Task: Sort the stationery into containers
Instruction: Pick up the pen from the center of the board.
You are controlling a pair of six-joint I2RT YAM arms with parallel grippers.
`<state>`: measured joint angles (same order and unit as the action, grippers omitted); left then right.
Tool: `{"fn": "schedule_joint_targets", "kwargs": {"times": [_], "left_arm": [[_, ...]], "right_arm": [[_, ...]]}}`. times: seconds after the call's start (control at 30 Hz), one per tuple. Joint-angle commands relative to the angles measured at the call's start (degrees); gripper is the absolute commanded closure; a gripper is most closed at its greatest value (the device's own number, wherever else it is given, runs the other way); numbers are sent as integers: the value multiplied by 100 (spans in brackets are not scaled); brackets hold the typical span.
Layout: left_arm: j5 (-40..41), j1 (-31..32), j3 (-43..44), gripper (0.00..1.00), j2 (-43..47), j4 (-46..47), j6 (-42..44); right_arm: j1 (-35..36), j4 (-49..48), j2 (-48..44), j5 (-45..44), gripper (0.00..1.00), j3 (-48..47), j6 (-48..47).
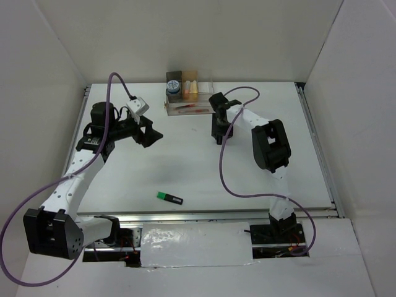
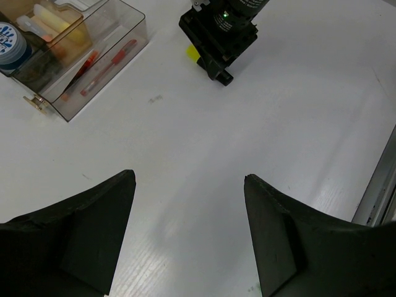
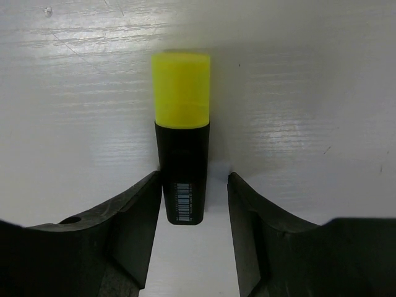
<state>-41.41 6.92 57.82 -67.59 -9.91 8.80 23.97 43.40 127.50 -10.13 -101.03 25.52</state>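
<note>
One clear organiser stands at the far edge of the counter. Its low front tray holds two thin red pens. One round blue-grey tin sits in a rear compartment. A pale yellow stick is in the compartment next to it, though how many pale pieces lie there cannot be told.

Two highlighters are outside the organiser. The yellow-capped highlighter lies on the counter just in front of the organiser's right end. The jaws of the right arm are closing and straddle its black rear end: one finger touches its side, and the other stands off with a gap. The green-ended highlighter lies alone, well in front of the organiser, towards the arm bases.

The jaws of the left arm hang in front of the organiser's left end, spread wide over bare counter with nothing between them.
</note>
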Motion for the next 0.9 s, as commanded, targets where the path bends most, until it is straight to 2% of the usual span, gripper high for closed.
{"fn": "schedule_joint_targets", "kwargs": {"times": [0.0,0.33,0.4,0.43,0.47,0.5,0.53,0.6,0.73,0.83,0.87], "left_arm": [[-8,-24,-60,17,185,121,8],[106,-76,44,16,-43,-19,-53],[89,-103,80,16,-131,-72,-97],[89,-112,97,16,-149,-81,-124],[72,-120,98,16,-184,-81,-150],[37,-138,98,16,-228,-64,-255],[19,-147,89,17,-254,-55,-291],[-156,-182,80,17,-324,15,-510],[-885,-384,54,17,-500,287,-1195],[-1238,-428,-43,18,-597,734,-1897],[-1273,-446,-104,19,-588,893,-2447]], "right_arm": [[-41,152,-41,-24,47,-102,76],[-6,125,160,459,60,49,-29],[-32,99,170,503,69,40,-64],[-32,151,170,512,75,14,-73],[-50,152,178,538,91,14,-134],[-50,160,118,573,98,31,-187],[-33,160,82,635,100,66,-344],[37,-31,-207,810,100,319,-556],[371,-638,-1050,916,100,961,-1643],[582,-1218,-1806,846,100,1471,-2322],[618,-1333,-2130,846,100,1577,-2480]]}}
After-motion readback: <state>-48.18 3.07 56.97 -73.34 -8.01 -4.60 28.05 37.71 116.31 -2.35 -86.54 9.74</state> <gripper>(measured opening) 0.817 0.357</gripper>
